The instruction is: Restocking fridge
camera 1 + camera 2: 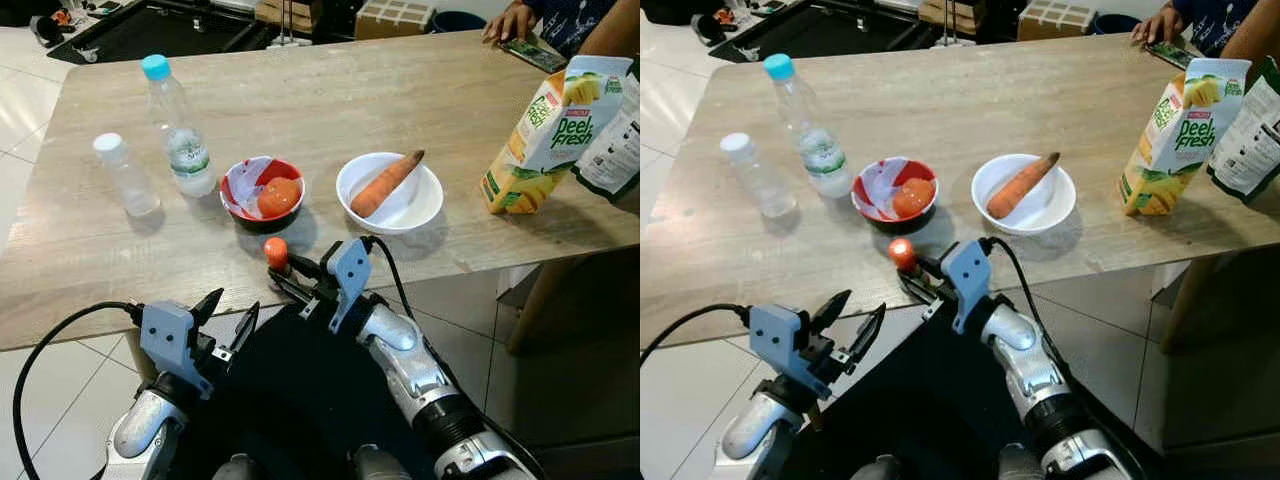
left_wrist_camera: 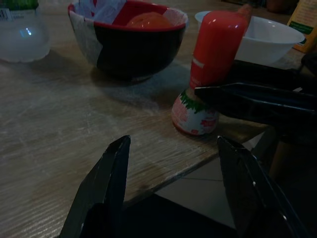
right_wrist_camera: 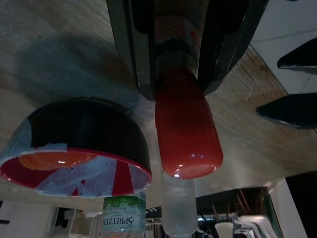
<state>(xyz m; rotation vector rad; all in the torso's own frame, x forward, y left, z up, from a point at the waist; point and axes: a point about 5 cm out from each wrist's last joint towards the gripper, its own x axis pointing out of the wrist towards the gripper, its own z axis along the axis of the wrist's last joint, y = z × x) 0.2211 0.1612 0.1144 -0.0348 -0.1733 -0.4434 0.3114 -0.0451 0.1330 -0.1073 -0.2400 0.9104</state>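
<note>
A small red-capped bottle [image 1: 276, 254] with a strawberry-print base [image 2: 194, 114] stands at the table's front edge, and my right gripper [image 1: 285, 278] is shut on its lower part. Just behind it sits a red and black bowl [image 1: 262, 189] holding an orange-red fruit. My left gripper [image 1: 232, 322] hangs open at the table edge, a little left of the bottle, holding nothing. A white bowl [image 1: 390, 192] carries a carrot [image 1: 386, 183]. Two clear water bottles, one blue-capped [image 1: 177, 127] and one white-capped [image 1: 125, 175], stand at the left.
A yellow juice carton [image 1: 548, 132] and a white bag [image 1: 615, 140] stand at the table's right end. A person's hand [image 1: 510, 22] rests on a phone at the far right corner. White tiled floor lies below the wooden table [image 1: 300, 100].
</note>
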